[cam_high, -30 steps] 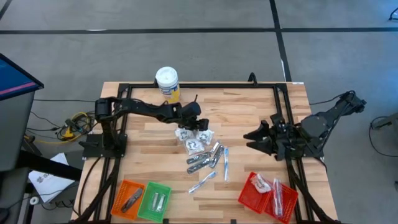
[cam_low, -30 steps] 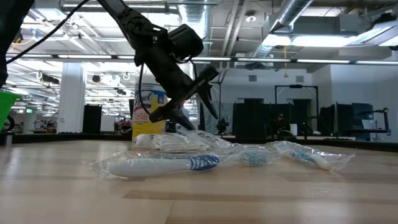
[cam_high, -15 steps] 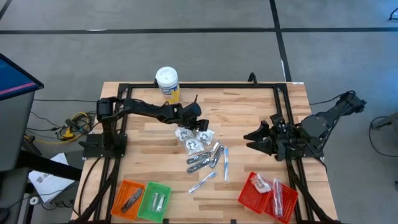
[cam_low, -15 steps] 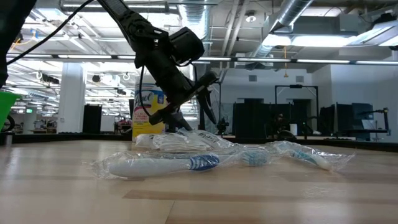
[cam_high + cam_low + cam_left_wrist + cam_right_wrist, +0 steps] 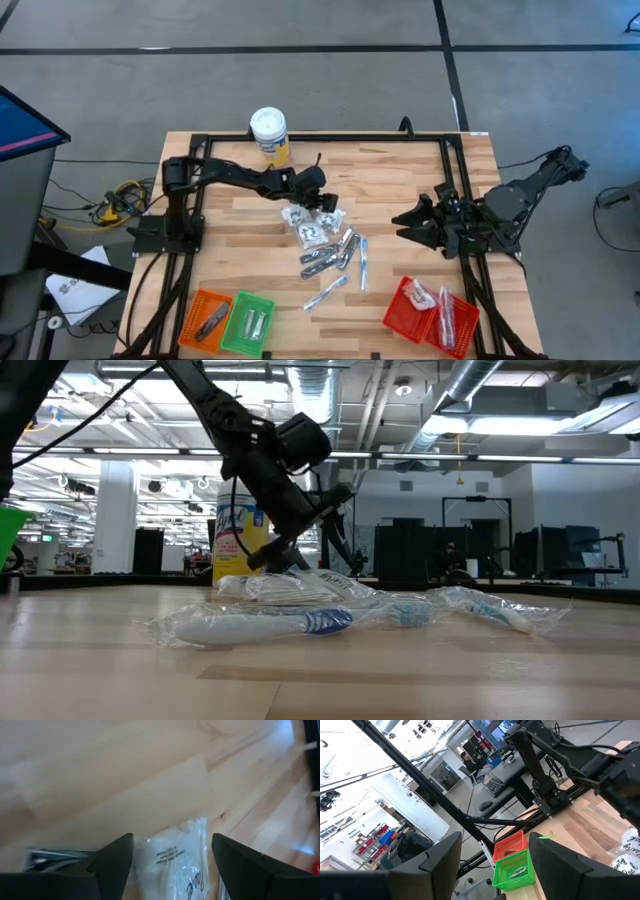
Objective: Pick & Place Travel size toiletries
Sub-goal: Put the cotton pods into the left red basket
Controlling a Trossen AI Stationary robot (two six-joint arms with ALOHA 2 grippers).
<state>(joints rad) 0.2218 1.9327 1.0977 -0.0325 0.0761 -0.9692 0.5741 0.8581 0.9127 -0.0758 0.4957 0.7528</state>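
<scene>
The travel size toiletries [image 5: 328,247] lie in a loose pile at the table's middle: white sachets [image 5: 313,231], silvery wrapped sticks and two wrapped toothbrushes [image 5: 262,625]. My left gripper [image 5: 323,201] hangs open, slanting down, just over the pile's far end [image 5: 290,582]. In the left wrist view its fingers [image 5: 116,858] stand on either side of a white sachet [image 5: 176,862]. My right gripper [image 5: 404,222] waits open and level, raised at the right side of the table, with nothing between its fingers [image 5: 440,856].
A white-lidded yellow canister [image 5: 270,134] stands at the far edge behind the left arm. An orange basket [image 5: 206,317] and a green basket [image 5: 250,322] sit at the near left, and a red basket [image 5: 430,312] with wrapped items sits at the near right. A black frame [image 5: 330,138] borders the table.
My left gripper has sunk a little toward the white sachets and rolled slightly, staying open. The pile and my right arm have kept still.
</scene>
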